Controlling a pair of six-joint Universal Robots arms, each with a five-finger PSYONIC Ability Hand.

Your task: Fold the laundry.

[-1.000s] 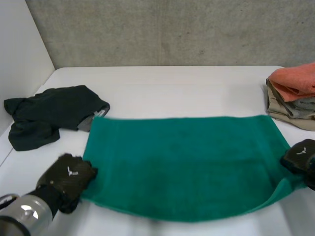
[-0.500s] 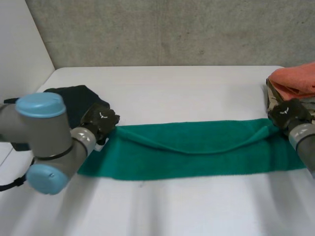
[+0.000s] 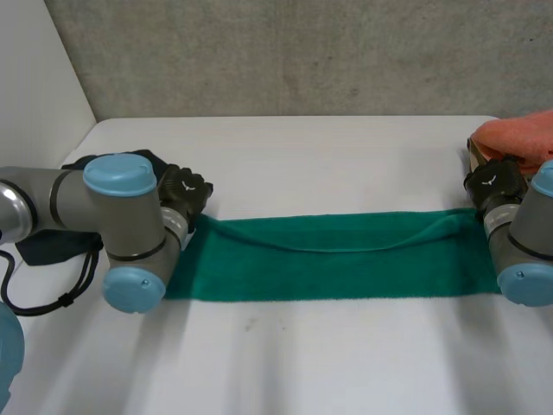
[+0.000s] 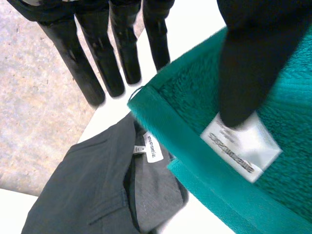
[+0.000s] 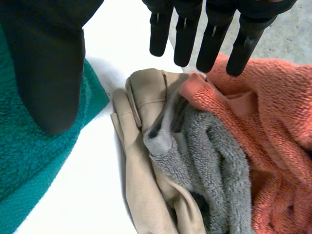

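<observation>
Fingers (image 4: 80,58) of the left hand (image 3: 183,192) are pointing straight and spread past one end of the green towel (image 3: 337,264), with the thumb pressing on its label. On the right hand (image 3: 494,183), the fingers (image 5: 185,34) are stretching wide beyond the other end. Folded into a band, the towel is lying across the middle of the table (image 3: 302,147), between a dark garment (image 4: 87,195) at the left edge and a cloth pile (image 5: 204,161) at the right edge.

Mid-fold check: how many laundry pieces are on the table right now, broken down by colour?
Green: 1, the green towel
Dark: 1, the dark garment
Orange: 1, the orange towel
Grey: 1, the grey towel
Beige: 1, the beige garment
Total: 5
</observation>
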